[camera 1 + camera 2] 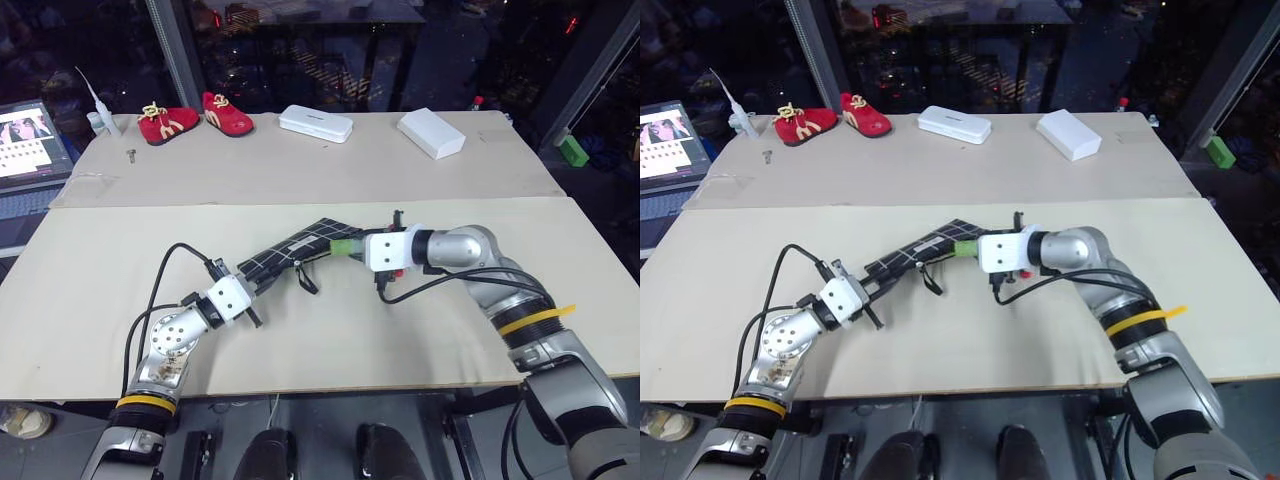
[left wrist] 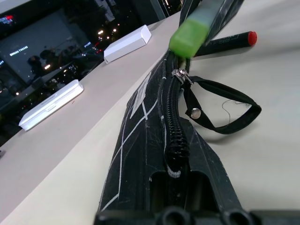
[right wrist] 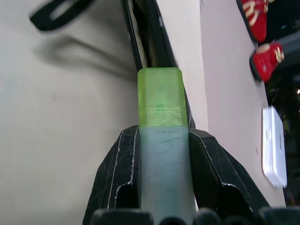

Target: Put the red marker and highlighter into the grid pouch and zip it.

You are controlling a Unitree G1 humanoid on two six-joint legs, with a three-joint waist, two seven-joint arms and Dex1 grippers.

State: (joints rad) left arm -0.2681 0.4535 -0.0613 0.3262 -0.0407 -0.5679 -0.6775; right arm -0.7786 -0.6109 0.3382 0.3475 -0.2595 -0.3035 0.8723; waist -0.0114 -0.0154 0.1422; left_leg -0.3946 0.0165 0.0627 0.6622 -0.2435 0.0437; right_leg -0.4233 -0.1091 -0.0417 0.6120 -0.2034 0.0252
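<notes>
Pale translucent green, short and chunky, the highlighter [image 3: 160, 140] sits clamped between the two black fingers of the right tool [image 1: 352, 250], green cap end leading. Its long axis runs along the tool's own line, aimed toward the robot's left and slightly downward. The cap tip hangs at the zipper mouth of the grid pouch [image 1: 290, 252]; contact cannot be told.

The grid pouch is a flat black fabric case with thin white grid lines and a small white label. It is held slantwise above the beige desk [image 1: 100, 260], one end near the left tool [image 1: 262, 285], the other end up toward the right tool. Its long axis nearly continues the highlighter's line, so the coming push looks to run lengthwise down the pouch. The zipper slider [image 2: 180, 75] sits close below the cap; the black cord loop [image 2: 225, 112] hangs in the air beside it.

The left tool is closed on the near end of the pouch, pinching fabric by the zipper end, apparently to steady it.

The red marker [image 2: 229, 41], slim, dark-bodied with a red end, lies on the desk just beyond the pouch's far end, beneath the right tool. Not yet in.

Judgement: right arm does the inserting. The risk is the cap catching on the zipper teeth or the slider.
</notes>
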